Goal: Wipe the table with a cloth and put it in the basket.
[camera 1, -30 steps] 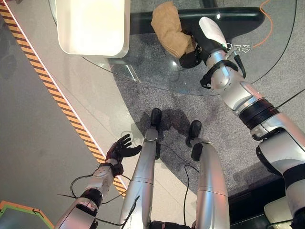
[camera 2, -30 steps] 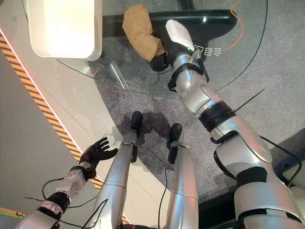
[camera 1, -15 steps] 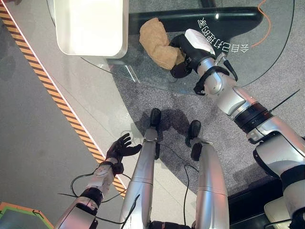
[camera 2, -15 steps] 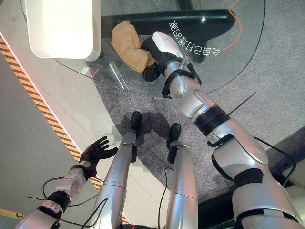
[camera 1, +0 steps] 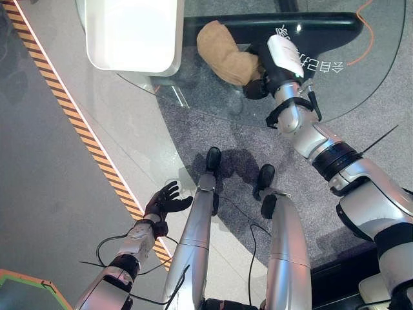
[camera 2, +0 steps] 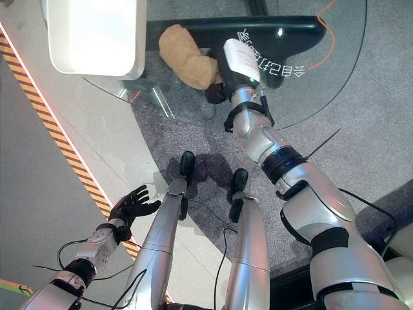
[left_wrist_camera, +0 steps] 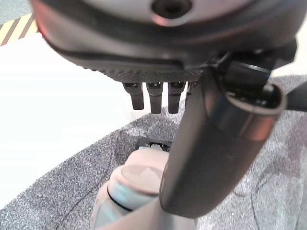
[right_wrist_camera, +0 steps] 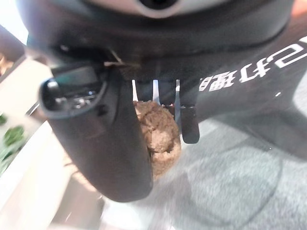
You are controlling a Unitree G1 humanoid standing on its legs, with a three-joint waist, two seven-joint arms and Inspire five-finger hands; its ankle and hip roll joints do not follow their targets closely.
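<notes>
cloth [camera 1: 222,50] bunched under right hand [camera 1: 257,82], lengthwise toward basket [camera 1: 132,35].

bright overhead light, glare on basket [camera 1: 132,35]

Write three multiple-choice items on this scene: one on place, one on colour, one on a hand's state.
1. Where is the cloth?
A. on the glass table
B. in the white basket
C. on the floor

2. What colour is the cloth?
A. blue
B. tan
C. white

3. What is the left hand doing?
A. gripping the cloth
B. hanging open
C. pressing the table

Key: 1 A, it lies on the glass beside the basket; 2 B, it is tan in both eye views; 3 B, its fingers are spread low by the striped floor tape while the right hand holds the cloth.
</notes>
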